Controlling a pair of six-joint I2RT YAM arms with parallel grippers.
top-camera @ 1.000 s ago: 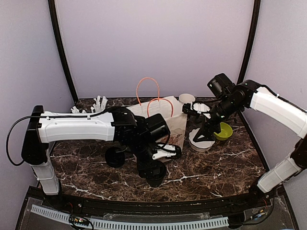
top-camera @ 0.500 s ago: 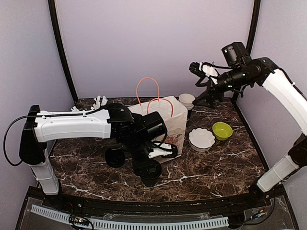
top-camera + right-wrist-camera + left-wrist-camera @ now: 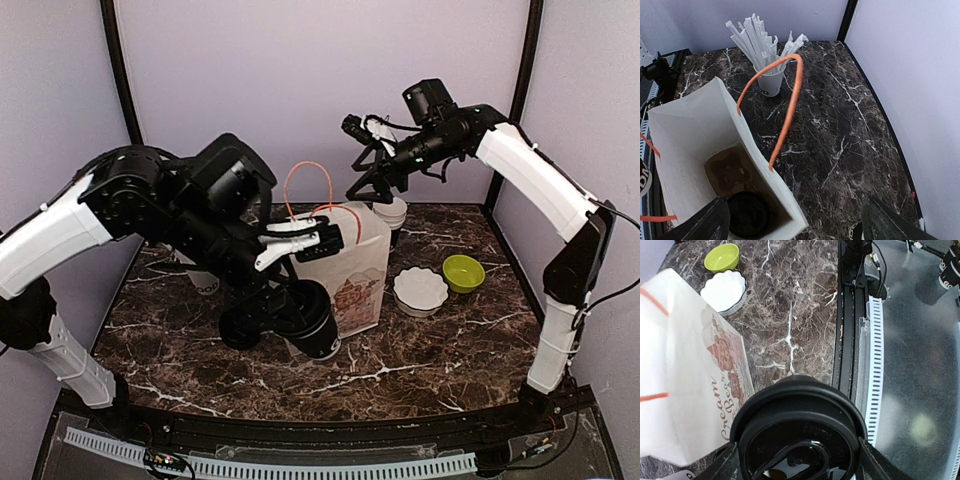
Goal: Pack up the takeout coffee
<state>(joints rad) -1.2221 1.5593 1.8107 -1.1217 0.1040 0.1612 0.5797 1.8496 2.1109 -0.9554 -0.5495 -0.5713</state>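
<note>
A dark marble-patterned table with white veins [image 3: 450,350] carries a takeout order. At its centre stands a tall white paper bag with orange loop handles [image 3: 350,268], its mouth open and cookies printed on its near face.

The left gripper [image 3: 800,466] reaches in from 9 o'clock and is clamped on a small black paper cup with a black plastic lid [image 3: 797,427]. A finger presses each side of the lid. The cup hangs tilted at the bag's 7 o'clock corner, just beside the paper. The right gripper [image 3: 800,222] hovers over the bag's mouth from 1 o'clock, its jaws spread wide with nothing between them.

At the bag's 3 o'clock rests a white scalloped bowl [image 3: 420,290], with a lime-green bowl [image 3: 463,272] just beside it at its 2 o'clock. A brown cardboard cup carrier [image 3: 730,172] lies at the bottom of the bag, and a second black-lidded cup [image 3: 747,215] shows next to it.

At 9 o'clock of the held cup, a loose black lid lies on the marble. In the right wrist view, a white paper cup of white wrapped sticks [image 3: 769,82] stands at 12 o'clock of the bag.
</note>
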